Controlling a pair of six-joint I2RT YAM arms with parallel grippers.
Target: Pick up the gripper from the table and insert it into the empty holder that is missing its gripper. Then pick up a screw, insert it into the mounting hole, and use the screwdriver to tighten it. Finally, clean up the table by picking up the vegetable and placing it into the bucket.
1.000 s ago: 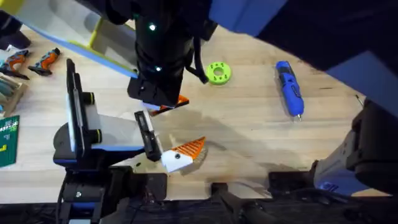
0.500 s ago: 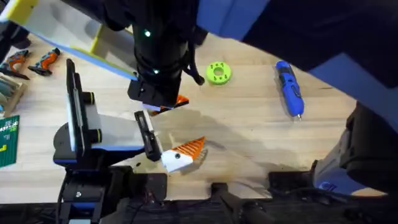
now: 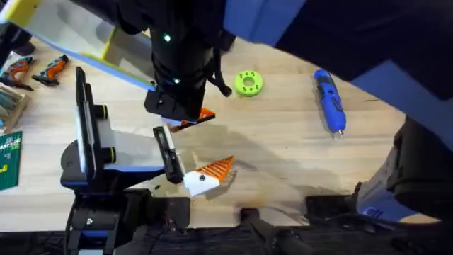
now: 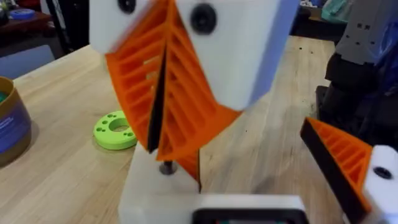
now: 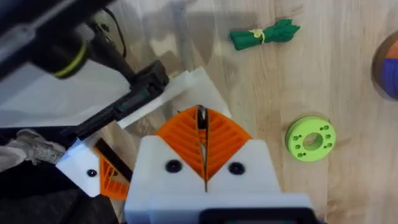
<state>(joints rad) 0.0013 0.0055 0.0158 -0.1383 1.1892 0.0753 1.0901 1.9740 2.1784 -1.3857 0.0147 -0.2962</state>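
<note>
Pale wood table (image 3: 283, 156). Right gripper (image 3: 192, 117) reaches across the middle, orange pads (image 4: 186, 106) clenched together; a dark pin (image 4: 166, 167) sticks out below their tips, just above the plain white holder (image 4: 149, 199). Cannot tell what the pin is. Left gripper (image 4: 261, 180) released, its orange-padded finger (image 4: 342, 162) well apart from the holder. Screwdriver (image 3: 330, 100) lies alone at table right, green ring (image 3: 248, 83) near the right arm. Vegetable (image 5: 264, 34) lies on the wood, bucket (image 4: 9, 124) beyond the ring
</note>
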